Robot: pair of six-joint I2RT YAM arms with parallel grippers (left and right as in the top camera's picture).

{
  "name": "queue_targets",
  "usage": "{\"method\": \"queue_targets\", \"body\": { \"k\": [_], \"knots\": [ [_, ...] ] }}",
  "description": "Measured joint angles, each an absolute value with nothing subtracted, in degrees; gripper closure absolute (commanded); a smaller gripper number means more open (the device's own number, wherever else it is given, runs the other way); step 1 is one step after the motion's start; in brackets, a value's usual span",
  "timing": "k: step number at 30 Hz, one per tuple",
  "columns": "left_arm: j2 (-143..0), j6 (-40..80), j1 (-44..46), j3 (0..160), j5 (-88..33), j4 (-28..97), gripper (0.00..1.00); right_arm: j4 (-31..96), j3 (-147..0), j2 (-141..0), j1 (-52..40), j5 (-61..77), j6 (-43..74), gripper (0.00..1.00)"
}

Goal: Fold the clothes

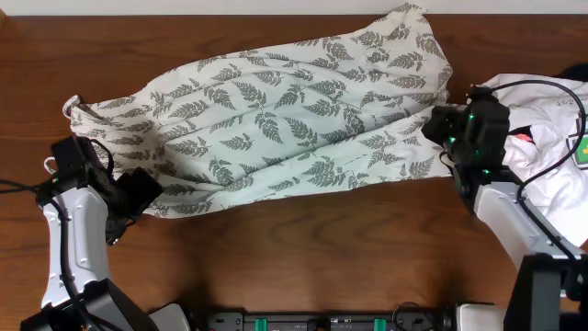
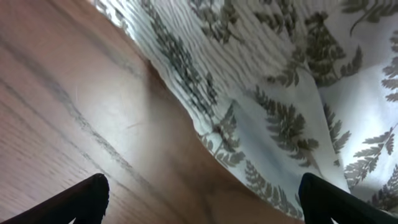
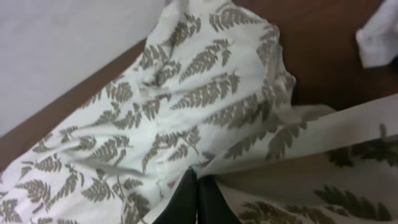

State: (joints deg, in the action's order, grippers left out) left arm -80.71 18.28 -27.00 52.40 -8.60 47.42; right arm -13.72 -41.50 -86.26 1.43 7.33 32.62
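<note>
Right gripper [image 3: 196,198] pinches fern-print garment [image 1: 276,119] edge; thin fabric may slip. Left gripper [image 2: 200,202] spread, empty; could miss hem, bunch cloth.

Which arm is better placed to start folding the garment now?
Right: the right gripper is shut on the garment at its right edge, so it could carry that edge across. The left gripper hangs open beside the lower-left hem, holding nothing.

Observed: left arm [image 1: 78,230] and right arm [image 1: 514,216] have white-grey shells and black joints. The left tool [image 1: 150,190] and right tool [image 1: 430,127] are matte black. Green lights [image 1: 469,118] on the right wrist housing. Thin black cables [image 1: 542,83] alongside.
</note>
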Motion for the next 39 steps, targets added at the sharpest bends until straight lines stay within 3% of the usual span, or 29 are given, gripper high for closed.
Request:
{"method": "queue_targets", "body": {
  "k": [28, 39],
  "knots": [
    [-80.7, 18.4, -27.0, 52.1, -11.3, 48.2, 0.02, -13.9, -54.7, -106.0, -0.9, 5.4, 30.9, 0.99],
    [-80.7, 18.4, -27.0, 52.1, -11.5, 48.2, 0.02, -12.9, -60.2, -106.9, -1.1, 5.3, 28.9, 0.99]
  ]
}}
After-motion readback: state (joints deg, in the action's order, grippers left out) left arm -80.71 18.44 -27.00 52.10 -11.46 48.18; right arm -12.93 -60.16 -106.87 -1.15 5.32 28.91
